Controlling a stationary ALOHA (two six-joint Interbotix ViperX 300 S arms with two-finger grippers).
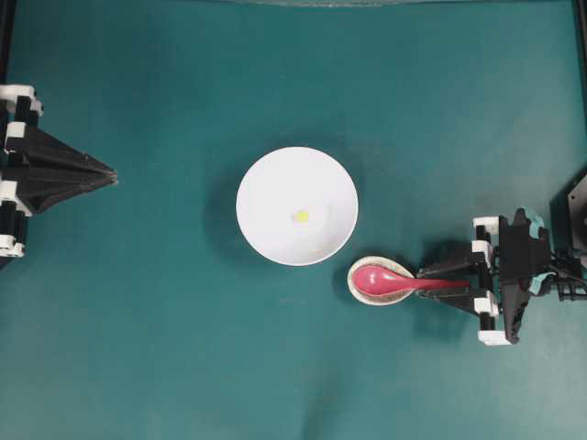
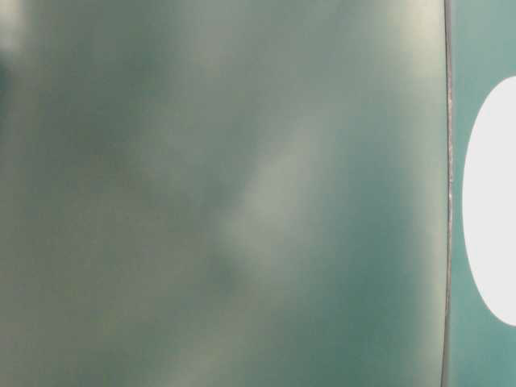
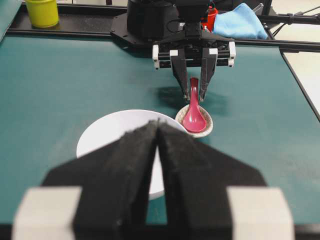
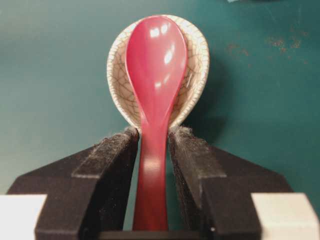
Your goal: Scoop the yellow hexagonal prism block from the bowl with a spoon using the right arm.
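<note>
White bowl sits mid-bench on the teal top, w/ the yellow hexagonal prism block lying inside it, near the bowl's centre and a bit toward the side facing the spoon. Just beside the bowl, on the right arm's side, is a small crackle-glazed spoon rest; the spoon lies w/ its scoop in that rest, rest close to the bowl rim, can't tell if touching. Spoon handle points away from the bowl, toward the right gripper. Right fingers stand either side of the handle, pads right up against it w/ at most a sliver of gap on each side; can't tell whether they grip it or just bracket it. Spoon scoop is seated in the rest, not lifted. Left gripper is well apart from the bowl at the far bench edge, its fingers pressed together, holding nothing. Table-level view is blurred, only a bowl edge shows.
</note>
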